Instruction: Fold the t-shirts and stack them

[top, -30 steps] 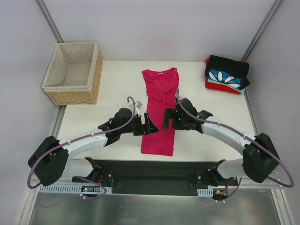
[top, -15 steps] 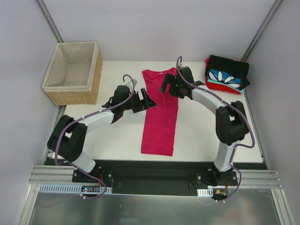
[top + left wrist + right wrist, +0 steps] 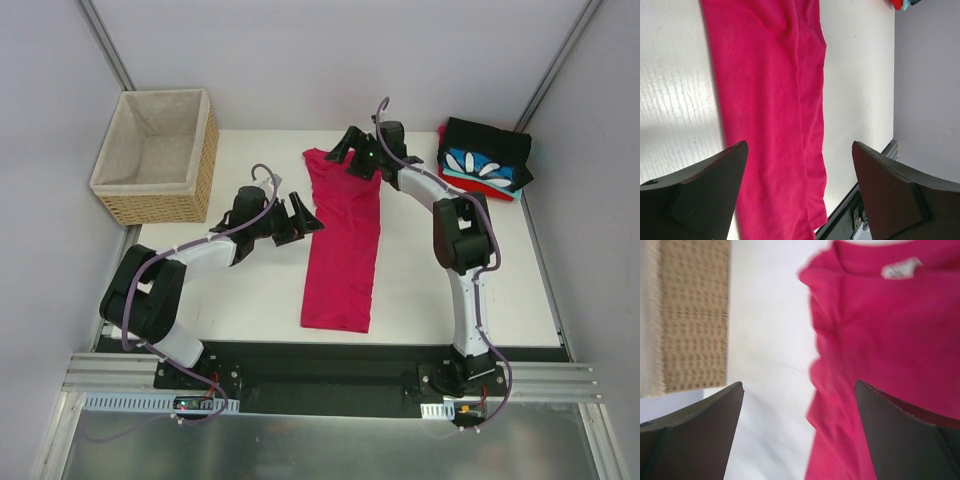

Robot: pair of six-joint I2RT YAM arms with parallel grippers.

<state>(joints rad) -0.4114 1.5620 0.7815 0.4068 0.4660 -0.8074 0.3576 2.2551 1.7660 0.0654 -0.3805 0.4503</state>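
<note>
The magenta-pink t-shirt [image 3: 342,240] lies flat on the white table [image 3: 250,290], folded into a long narrow strip running from 12 o'clock, where its collar is, down to 6 o'clock near the arm bases; it sits in the middle of the table. The folded t-shirts [image 3: 485,160], black on top, then blue with white petals, then red, are stacked at the 2 o'clock corner, well apart from the strip; the wicker basket [image 3: 155,155] stands at 10 o'clock.

The left gripper [image 3: 308,215] is at the strip's 9 o'clock edge, about a third of the way down from the collar, pointing toward 3 o'clock; its fingers [image 3: 705,195] are spread wide and pinch nothing. In the left wrist view the pink cloth fills the gap between them, though contact cannot be judged.

The right gripper [image 3: 345,160] hangs over the collar end at 12 o'clock; its fingers [image 3: 905,435] are likewise spread wide and hold nothing; the shoulder edge and white neck label [image 3: 900,269] show between and beyond them.
</note>
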